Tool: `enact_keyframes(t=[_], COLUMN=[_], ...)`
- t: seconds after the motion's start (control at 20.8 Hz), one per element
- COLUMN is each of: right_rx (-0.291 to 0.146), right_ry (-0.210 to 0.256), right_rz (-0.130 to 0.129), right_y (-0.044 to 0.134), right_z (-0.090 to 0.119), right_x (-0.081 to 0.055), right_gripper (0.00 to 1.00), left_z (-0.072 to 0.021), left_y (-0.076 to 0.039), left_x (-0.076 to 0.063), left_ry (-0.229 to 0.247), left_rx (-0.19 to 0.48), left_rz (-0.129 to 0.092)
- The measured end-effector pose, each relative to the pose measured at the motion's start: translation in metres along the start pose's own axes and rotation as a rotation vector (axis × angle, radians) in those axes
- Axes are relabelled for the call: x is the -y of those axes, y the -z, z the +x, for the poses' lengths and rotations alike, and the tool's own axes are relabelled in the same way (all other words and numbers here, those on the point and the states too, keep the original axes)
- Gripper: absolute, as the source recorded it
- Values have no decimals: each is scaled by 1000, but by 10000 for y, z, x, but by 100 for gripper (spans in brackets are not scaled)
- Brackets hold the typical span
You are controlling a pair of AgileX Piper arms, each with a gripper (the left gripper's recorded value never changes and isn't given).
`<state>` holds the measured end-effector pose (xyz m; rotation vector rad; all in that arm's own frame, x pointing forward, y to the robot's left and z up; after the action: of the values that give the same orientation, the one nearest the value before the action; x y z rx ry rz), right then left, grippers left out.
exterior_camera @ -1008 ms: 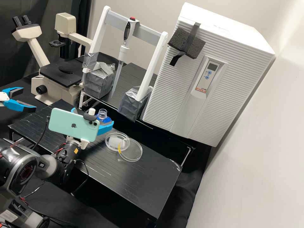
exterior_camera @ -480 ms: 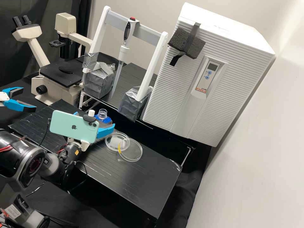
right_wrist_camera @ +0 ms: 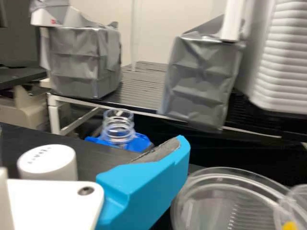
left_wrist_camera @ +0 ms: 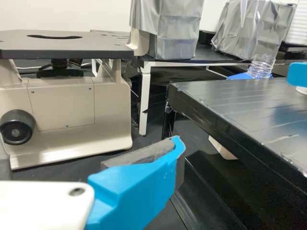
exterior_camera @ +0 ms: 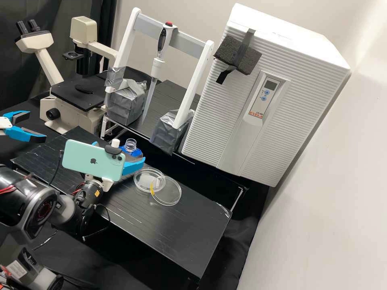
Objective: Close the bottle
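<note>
A clear bottle (exterior_camera: 130, 144) with an open threaded neck stands in a blue base just behind the raised black platform (exterior_camera: 169, 229); it is also in the right wrist view (right_wrist_camera: 117, 125) and the left wrist view (left_wrist_camera: 263, 64). A white cap (exterior_camera: 116, 142) stands upright just left of it, between the blue fingers of my right gripper (exterior_camera: 118, 151). In the right wrist view a dark gap separates the cap (right_wrist_camera: 47, 162) from the one visible finger (right_wrist_camera: 144, 184); the gripper is open. My left gripper (exterior_camera: 36, 127) hangs open and empty off the platform's left end, near the microscope.
Two clear petri dishes (exterior_camera: 149, 179) (exterior_camera: 166, 191) lie right of my right gripper. A microscope (exterior_camera: 68, 100) stands at the back left. Behind the bottle a pipette stand (exterior_camera: 161, 52) rests on taped blocks. A large white machine (exterior_camera: 266, 92) fills the back right.
My right arm's wrist has sunk slightly and its elbow joint has shifted up and right. The cap, the bottle and my left gripper stay where they were.
</note>
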<state>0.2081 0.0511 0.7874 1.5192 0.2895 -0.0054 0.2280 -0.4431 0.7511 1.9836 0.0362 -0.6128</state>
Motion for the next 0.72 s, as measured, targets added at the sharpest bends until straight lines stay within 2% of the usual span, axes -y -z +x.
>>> enact_keyframes(t=[0.19, 0.24, 0.72], right_rx=[-21, -22, -9], right_ry=[19, 21, 7], right_rz=[0, 0, 11], right_y=[43, 46, 34], right_z=[4, 4, 5], right_x=[40, 43, 30], right_gripper=[100, 0, 0], left_z=[3, 6, 15], left_y=[-10, -15, -41], left_x=[3, 4, 12], left_ry=[2, 1, 4], left_rx=[4, 5, 14], left_rz=[1, 0, 0])
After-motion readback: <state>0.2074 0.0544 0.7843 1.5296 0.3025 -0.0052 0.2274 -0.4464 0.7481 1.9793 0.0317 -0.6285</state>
